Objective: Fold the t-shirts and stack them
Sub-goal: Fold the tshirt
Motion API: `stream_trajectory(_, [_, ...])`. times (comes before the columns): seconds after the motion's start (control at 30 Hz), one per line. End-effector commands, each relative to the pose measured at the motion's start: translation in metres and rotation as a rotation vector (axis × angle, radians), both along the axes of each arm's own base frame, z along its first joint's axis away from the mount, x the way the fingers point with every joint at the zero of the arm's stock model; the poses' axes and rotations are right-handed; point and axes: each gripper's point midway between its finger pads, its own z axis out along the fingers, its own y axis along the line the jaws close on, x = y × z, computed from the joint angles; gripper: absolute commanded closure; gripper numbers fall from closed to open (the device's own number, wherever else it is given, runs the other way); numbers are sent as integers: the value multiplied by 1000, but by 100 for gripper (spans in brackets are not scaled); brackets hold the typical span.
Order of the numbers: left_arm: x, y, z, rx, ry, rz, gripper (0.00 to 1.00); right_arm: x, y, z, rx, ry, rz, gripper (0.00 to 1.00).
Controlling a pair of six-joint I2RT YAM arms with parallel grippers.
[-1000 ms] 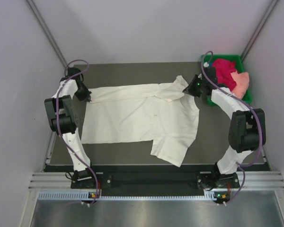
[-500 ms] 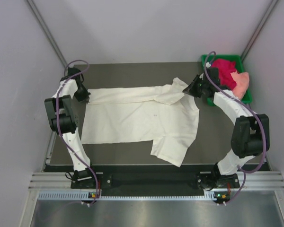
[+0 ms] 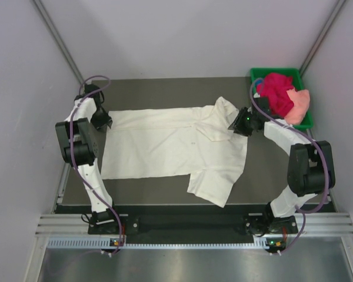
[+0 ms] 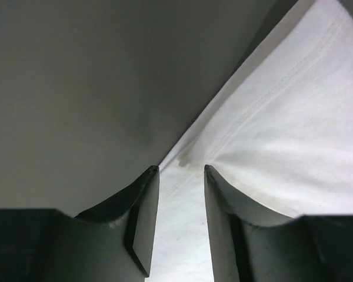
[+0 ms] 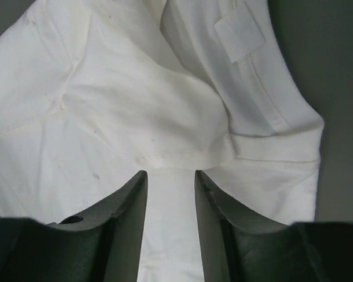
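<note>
The cream-white t-shirt (image 3: 170, 147) lies spread across the dark table, with one sleeve hanging toward the near edge. My left gripper (image 3: 104, 121) is at its far left corner, opening over the hem (image 4: 181, 170). My right gripper (image 3: 238, 122) is at the far right shoulder, beside the collar, opening over the cloth (image 5: 170, 174). The cloth creases run in toward its fingertips. The magenta-red t-shirt (image 3: 276, 91) and the peach-pink t-shirt (image 3: 298, 106) lie bunched in the green tray.
The green plastic tray (image 3: 256, 73) stands at the far right corner, just behind the right arm. Grey walls close in the left, far and right sides. Bare dark table (image 3: 165, 91) shows beyond the shirt.
My right gripper has moved toward the near side with the shoulder cloth, and the bunched fold by the collar now lies flatter. The left gripper has hardly moved.
</note>
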Motion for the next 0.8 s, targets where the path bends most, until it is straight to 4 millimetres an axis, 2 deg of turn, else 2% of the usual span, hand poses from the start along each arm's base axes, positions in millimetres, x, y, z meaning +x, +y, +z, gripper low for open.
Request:
stream_trajectory(0.0, [16,0,52,42,-111,-4,58,17,-14,36,-84,-105,-4,61])
stream_trajectory(0.07, [23,-20,59,8,-141,-49,58,21,-14,37,-100,-124,24,58])
stream_trajectory(0.13, [33,-56,67,-100,-201,-148,59,26,-12,41,-129,-159,72,57])
stream_trajectory(0.17, [38,-80,71,-132,-231,-208,59,26,-11,41,-136,-165,98,57])
stream_trajectory(0.2, [33,-98,74,-177,-253,-253,59,29,-10,44,-145,-185,126,57])
stream_trajectory(0.23, [34,-130,80,-253,-293,-316,59,31,-9,45,-175,-209,173,57])
stream_trajectory(0.3, [35,-160,90,-350,-388,-360,59,34,-4,45,-197,-226,241,59])
stream_trajectory(0.33, [40,-176,101,-415,-452,-397,58,32,5,44,-200,-230,282,59])
stream_trajectory(0.4, [35,-185,101,-479,-470,-384,58,32,18,45,-232,-257,336,60])
stream_trajectory(0.43, [35,-188,102,-514,-472,-362,58,28,33,44,-266,-280,400,60])
stream_trajectory(0.5, [39,-182,96,-534,-457,-315,57,31,45,43,-333,-318,444,62])
stream_trajectory(0.53, [43,-172,92,-532,-454,-286,57,28,61,42,-375,-350,517,63])
stream_trajectory(0.6, [47,-156,74,-518,-408,-224,57,31,75,36,-450,-382,587,64])
stream_trajectory(0.63, [48,-144,67,-514,-387,-191,57,26,89,34,-466,-385,627,64])
stream_trajectory(0.67, [53,-137,57,-503,-366,-167,57,28,93,22,-491,-366,644,65])
stream_trajectory(0.73, [50,-121,45,-483,-321,-120,57,30,107,20,-534,-375,700,65])
stream_trajectory(0.77, [52,-115,39,-472,-313,-107,57,34,103,9,-588,-349,687,65])
